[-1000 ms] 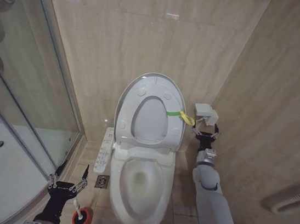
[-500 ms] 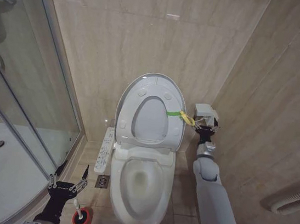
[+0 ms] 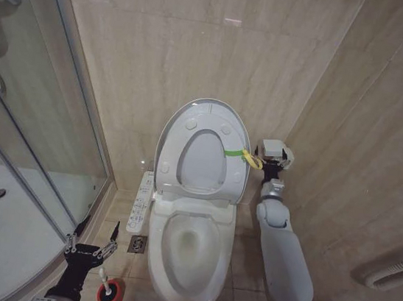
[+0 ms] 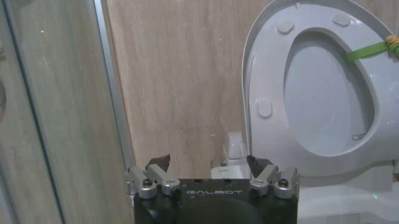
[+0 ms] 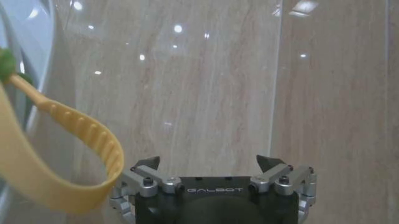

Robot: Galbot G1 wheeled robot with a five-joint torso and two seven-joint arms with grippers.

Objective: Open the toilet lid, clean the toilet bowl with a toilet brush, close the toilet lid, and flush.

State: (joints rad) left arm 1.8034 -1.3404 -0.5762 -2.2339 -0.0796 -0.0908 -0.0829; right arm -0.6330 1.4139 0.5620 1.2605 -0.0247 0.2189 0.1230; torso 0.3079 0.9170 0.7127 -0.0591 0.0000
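The toilet lid [image 3: 203, 147] stands raised and leans back against the tiled wall [image 3: 200, 46], its ribbed underside with small bumpers facing forward, and the seat ring is lifted against it; a green strap [image 3: 232, 153] runs across the lid's right edge to a yellow loop [image 3: 251, 159] hanging just beside it; below, the toilet bowl [image 3: 190, 247] lies uncovered, with water at the bottom; the long white button panel [image 3: 140, 202] sits along the bowl's left side; the toilet brush [image 3: 109, 291] stands on the floor to the left of the bowl, its thin pale handle upright in the red holder; the left gripper [image 3: 90, 243] hangs low just beside the brush, its fingers spread apart and holding nothing, with the glass shower screen [image 3: 35, 114] to its left; the right gripper [image 3: 281, 155] reaches up beside the lid's right edge near the wall, its fingers [image 5: 147, 167] spread apart and empty, the yellow loop close by them but not grasped.
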